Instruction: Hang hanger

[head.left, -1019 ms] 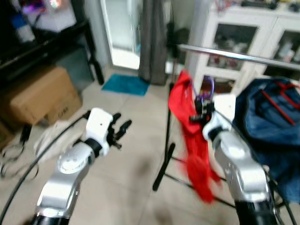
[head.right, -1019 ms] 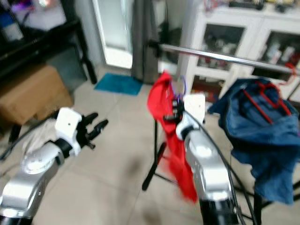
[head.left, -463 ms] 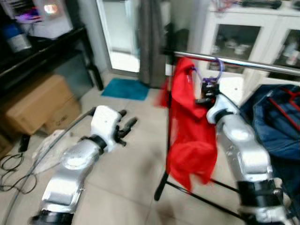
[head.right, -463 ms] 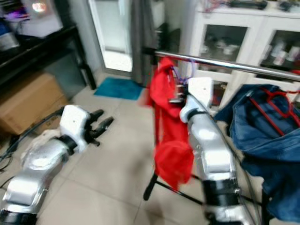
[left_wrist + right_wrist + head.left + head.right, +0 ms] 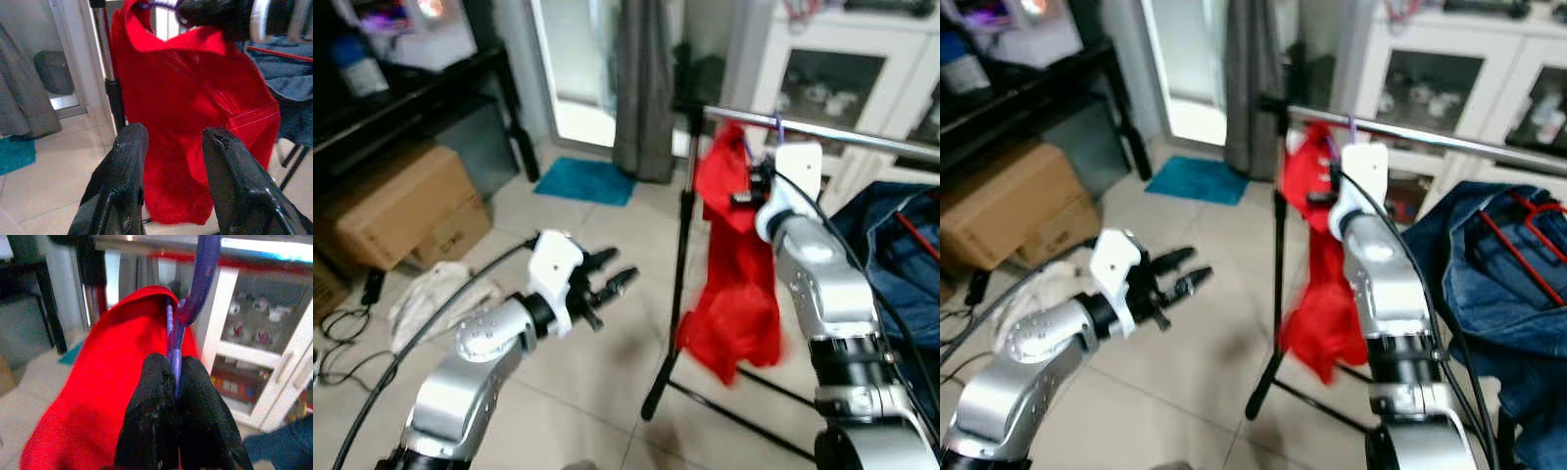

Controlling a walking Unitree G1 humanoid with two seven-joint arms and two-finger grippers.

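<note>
The purple hanger (image 5: 182, 318) carries a red garment (image 5: 732, 294) and its hook is up at the metal rail (image 5: 862, 137) of the clothes rack. The right gripper (image 5: 172, 396) has its 2 fingers closed on the hanger's neck. The left gripper (image 5: 172, 161) is open and holds nothing, low beside the rack's black pole (image 5: 674, 284). A blue garment (image 5: 1498, 284) hangs further right.

Robot hands: two, the left hand (image 5: 607, 286) and the right hand (image 5: 175, 382)
Purple hangers: one, the purple hanger (image 5: 194, 289)
Red garments: one, the red garment (image 5: 734, 274)
Blue denim garments: one, the denim garment (image 5: 1503, 284)
Metal rails: one, the rail (image 5: 862, 137)
Cardboard boxes: at least two, the cardboard boxes (image 5: 396, 206)
Teal mats on the floor: one, the teal mat (image 5: 584, 180)
White cabinets: one, the white cabinet (image 5: 1459, 73)
</note>
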